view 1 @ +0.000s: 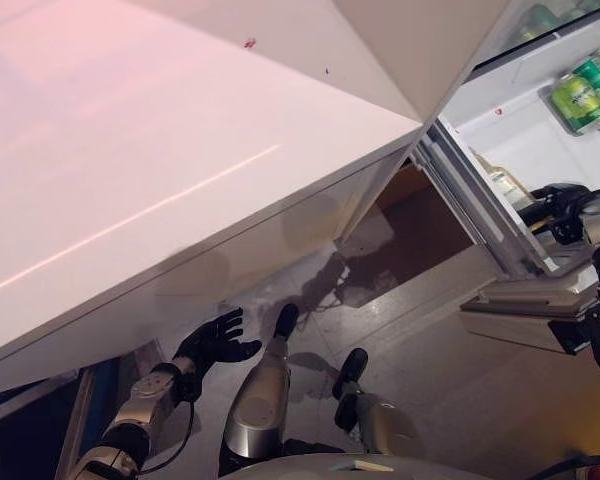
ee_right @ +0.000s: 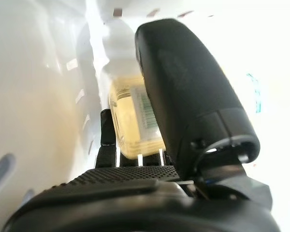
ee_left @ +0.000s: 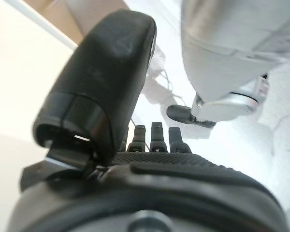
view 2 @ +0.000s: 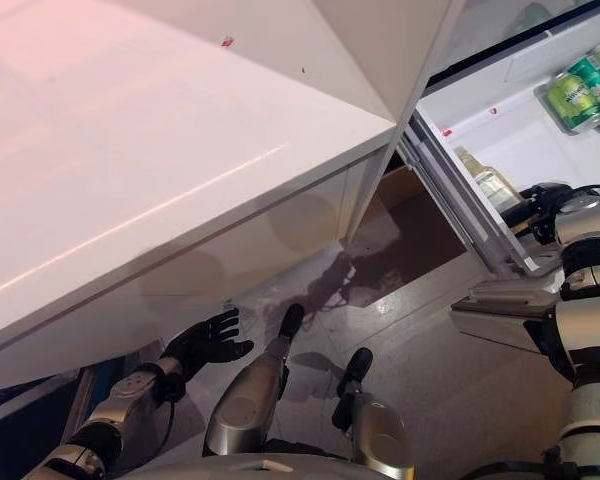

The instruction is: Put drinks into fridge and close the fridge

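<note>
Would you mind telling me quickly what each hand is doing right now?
Left hand: open, holding nothing, low beside the counter.
Right hand: shut on a yellowish bottle at the open fridge.

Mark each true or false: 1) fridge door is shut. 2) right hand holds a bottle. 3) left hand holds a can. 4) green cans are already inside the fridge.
1) The white fridge is shut. False: its door stands open and the interior shows.
2) The right hand grips a clear bottle of pale yellow drink at the fridge door shelf. True.
3) The left hand holds a can. False: its fingers are spread and empty, low beside the white counter.
4) Green drink cans sit on a fridge shelf. True.
</note>
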